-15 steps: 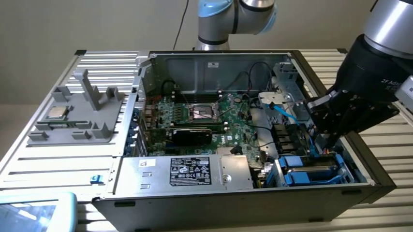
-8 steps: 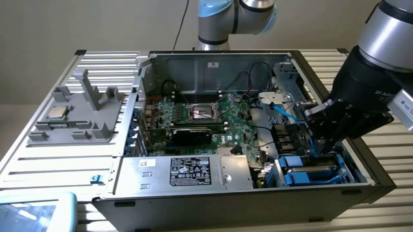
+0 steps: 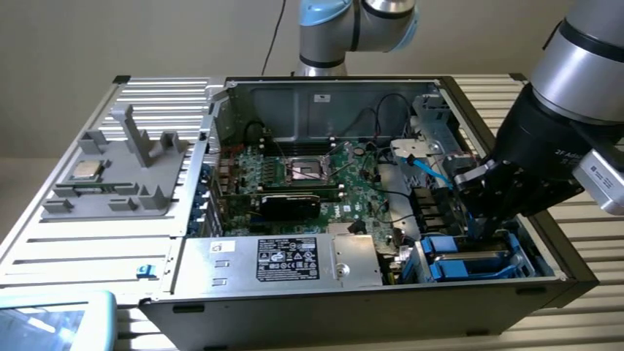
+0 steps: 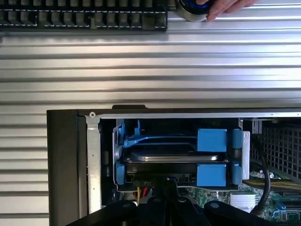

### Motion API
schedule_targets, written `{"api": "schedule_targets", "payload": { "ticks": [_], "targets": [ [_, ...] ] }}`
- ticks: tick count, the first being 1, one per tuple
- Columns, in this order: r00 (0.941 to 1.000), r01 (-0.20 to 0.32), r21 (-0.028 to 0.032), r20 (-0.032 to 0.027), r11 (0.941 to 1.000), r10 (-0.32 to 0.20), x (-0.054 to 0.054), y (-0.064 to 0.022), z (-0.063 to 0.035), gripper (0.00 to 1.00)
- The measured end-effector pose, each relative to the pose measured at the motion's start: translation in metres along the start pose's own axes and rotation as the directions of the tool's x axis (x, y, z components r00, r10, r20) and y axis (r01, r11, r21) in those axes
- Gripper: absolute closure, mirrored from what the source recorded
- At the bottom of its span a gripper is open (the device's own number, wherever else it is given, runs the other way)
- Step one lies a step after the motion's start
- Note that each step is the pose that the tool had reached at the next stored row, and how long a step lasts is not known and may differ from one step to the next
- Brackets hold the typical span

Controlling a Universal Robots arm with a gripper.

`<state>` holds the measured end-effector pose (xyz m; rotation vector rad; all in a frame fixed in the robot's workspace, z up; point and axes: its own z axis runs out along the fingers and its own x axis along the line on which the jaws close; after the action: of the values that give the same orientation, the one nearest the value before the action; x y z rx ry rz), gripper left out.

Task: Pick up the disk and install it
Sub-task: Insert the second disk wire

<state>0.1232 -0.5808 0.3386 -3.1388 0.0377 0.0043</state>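
Blue-framed silver disk [image 4: 174,153], seated flat in drive bay

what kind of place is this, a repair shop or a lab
Probably a robot lab bench set up for PC assembly. An open computer case lies on a ribbed metal table, its motherboard exposed, with a grey parts fixture alongside and the arm's gripper inside the case.

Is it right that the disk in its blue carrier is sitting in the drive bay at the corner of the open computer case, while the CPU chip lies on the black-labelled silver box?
Not quite. The disk does sit in the drive bay, as the wrist view shows. But the exterior view shows the CPU chip on the grey fixture outside the computer case, not on the black-labelled silver box.
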Motion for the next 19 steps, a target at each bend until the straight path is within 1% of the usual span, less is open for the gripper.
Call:
{"api": "schedule_targets", "payload": {
  "ticks": [2, 4, 7, 9, 11, 13, 15, 16, 18, 19],
  "targets": [
    [1.0000, 0.000, 0.0006, -0.0001, 1.0000, 0.000, 0.000, 0.0000, 0.0004, 0.89],
    [1.0000, 0.000, 0.0035, -0.0001, 1.0000, 0.000, 0.001, 0.0000, -0.0015, 0.89],
    [1.0000, 0.000, 0.0019, -0.0001, 1.0000, 0.000, 0.004, -0.0001, -0.0045, 0.89],
    [1.0000, 0.000, 0.0019, -0.0001, 1.0000, 0.000, 0.007, -0.0002, -0.0045, 0.89],
    [1.0000, 0.000, 0.0023, -0.0011, 1.0000, 0.000, 0.007, -0.0001, -0.0025, 0.89],
    [1.0000, 0.000, 0.0052, -0.0013, 1.0000, 0.000, 0.007, 0.0004, -0.0001, 0.89],
    [1.0000, 0.000, 0.0103, -0.0013, 0.9999, 0.000, 0.007, 0.0005, -0.0002, 0.89],
    [1.0000, 0.000, 0.0135, -0.0013, 0.9999, 0.000, 0.007, 0.0004, -0.0029, 0.89],
    [1.0000, 0.000, 0.0112, -0.0013, 0.9999, 0.000, 0.007, -0.0017, -0.0129, 0.89],
    [1.0000, 0.000, 0.0118, -0.0012, 0.9999, 0.000, 0.007, -0.0042, -0.0170, 0.89]
  ]
}}
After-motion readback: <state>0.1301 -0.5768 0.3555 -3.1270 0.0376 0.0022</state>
